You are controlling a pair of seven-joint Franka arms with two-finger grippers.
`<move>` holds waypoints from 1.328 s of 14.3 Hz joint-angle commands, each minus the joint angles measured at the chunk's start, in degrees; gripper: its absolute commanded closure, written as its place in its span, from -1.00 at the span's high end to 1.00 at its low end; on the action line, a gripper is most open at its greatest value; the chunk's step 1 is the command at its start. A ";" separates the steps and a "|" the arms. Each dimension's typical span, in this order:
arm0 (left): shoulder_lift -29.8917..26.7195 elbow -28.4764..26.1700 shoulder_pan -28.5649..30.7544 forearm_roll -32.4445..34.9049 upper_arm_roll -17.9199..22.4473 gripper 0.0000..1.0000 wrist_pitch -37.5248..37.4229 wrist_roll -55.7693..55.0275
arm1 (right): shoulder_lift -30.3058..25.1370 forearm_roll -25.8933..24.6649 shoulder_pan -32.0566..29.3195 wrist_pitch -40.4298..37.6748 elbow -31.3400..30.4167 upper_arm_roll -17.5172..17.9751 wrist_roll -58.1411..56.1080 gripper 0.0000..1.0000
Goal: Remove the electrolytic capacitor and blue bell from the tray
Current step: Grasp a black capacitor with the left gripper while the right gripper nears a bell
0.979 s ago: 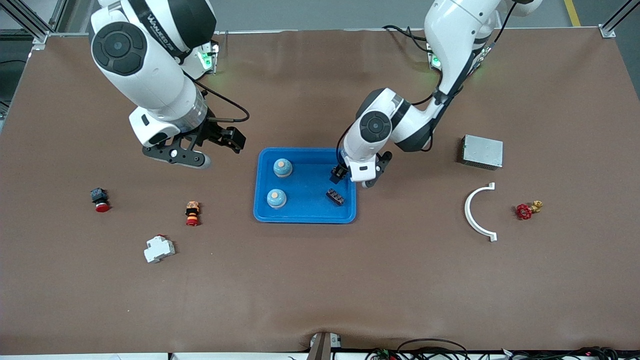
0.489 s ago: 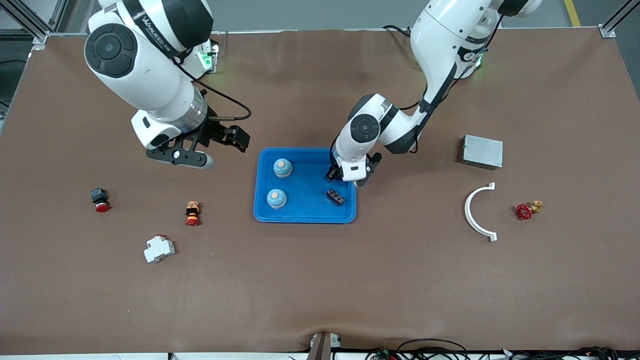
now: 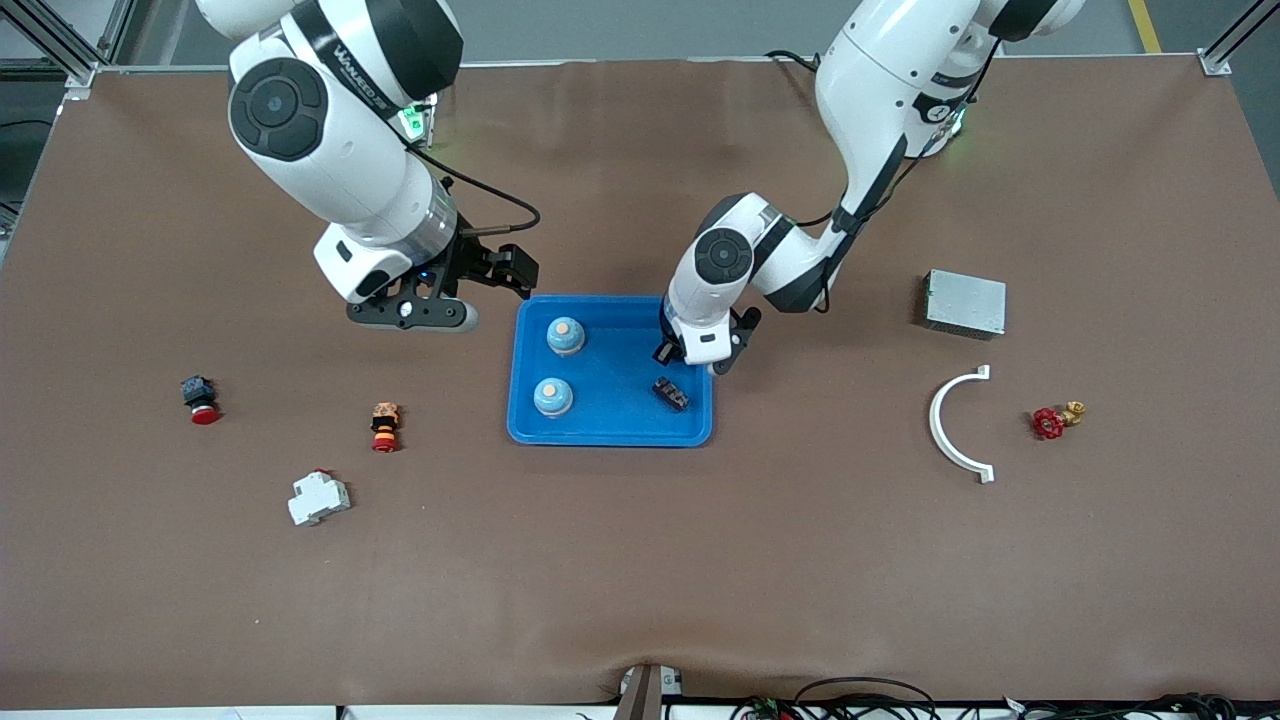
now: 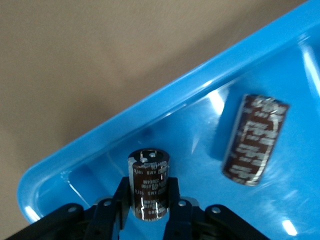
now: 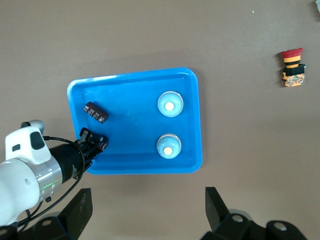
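The left arm reaches down from its base, its left gripper [image 4: 148, 210] clamped on a capacitor [image 4: 148, 182] low over the tray [image 3: 610, 435]. The right gripper [image 5: 147, 212] hangs spread wide above the table beside the tray.

Non-task items on my brown table [image 3: 640, 580]. Toward the right arm's end: red-capped push button [image 3: 198, 398], an orange and red push button [image 3: 384, 426], and nearer the front camera a white circuit breaker [image 3: 318, 497]. Toward the left arm's end: grey metal box [image 3: 964, 303], a white curved bracket [image 3: 952, 425] nearer the camera, and just beside it a red valve with brass fitting [image 3: 1054, 419].
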 commanded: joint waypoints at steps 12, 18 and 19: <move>-18.67 -1.39 15.18 3.21 2.75 -1.00 -25.92 16.30 | 2.18 -3.94 6.29 29.78 -26.26 -0.39 0.71 1.00; -21.76 -9.83 24.78 3.65 2.31 -1.00 -24.27 31.09 | 6.92 -3.94 6.82 33.24 -27.95 -0.30 0.71 1.00; -21.58 -11.58 24.87 3.65 2.48 -1.00 -21.04 31.09 | 7.97 -3.94 6.82 33.59 -27.69 -0.21 0.71 1.00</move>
